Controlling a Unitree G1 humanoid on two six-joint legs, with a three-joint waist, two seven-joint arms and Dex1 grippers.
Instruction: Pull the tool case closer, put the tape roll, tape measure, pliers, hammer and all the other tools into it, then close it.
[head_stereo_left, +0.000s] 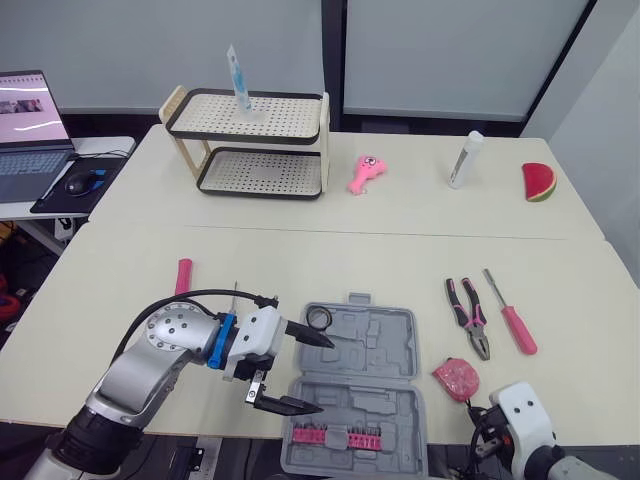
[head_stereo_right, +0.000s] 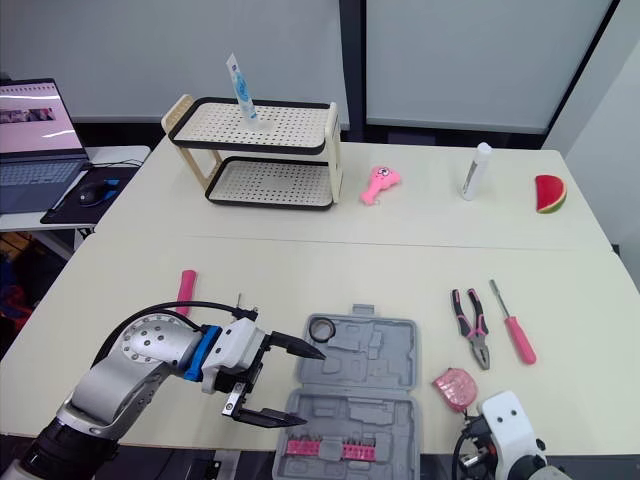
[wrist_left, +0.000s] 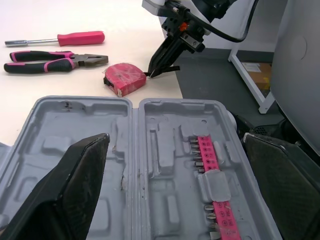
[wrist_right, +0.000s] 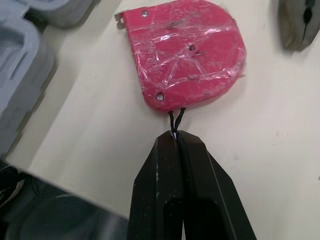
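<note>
So the grey tool case (head_stereo_left: 372, 372) is lying wide open on the desk (head_stereo_left: 330, 255), right at the near edge. The tape roll (head_stereo_left: 320, 318), a small black ring, sits in the far-left corner of the far half. The near half has a pink bit strip (head_stereo_left: 335, 436) clipped along its front.

The left hand (head_stereo_left: 326, 376) is at the left side of the case with its two black fingers (wrist_left: 75, 185) spread wide apart and nothing between them. One tip is over near the tape roll, the other is down by the near half.

The right hand (wrist_right: 176, 136) is at the near right corner of the desk with its fingers pressed together. They're pinched on the thin black cord coming off the red tape measure (wrist_right: 184, 56). The tape measure is flat on the desk just off the right side of the case, not inside it.

The pliers (head_stereo_left: 468, 317) with pink-and-black grips are a bit further back on the right. A pink-handled screwdriver (head_stereo_left: 512, 315) lies just beside them. On the other side, well apart from the case, there's a pink handle (head_stereo_left: 184, 275); can't tell what tool it is.

On the far part of the desk there's a two-shelf rack (head_stereo_left: 250, 140), a pink toy (head_stereo_left: 365, 173), a white bottle (head_stereo_left: 465, 160) and a watermelon slice (head_stereo_left: 538, 182).
</note>
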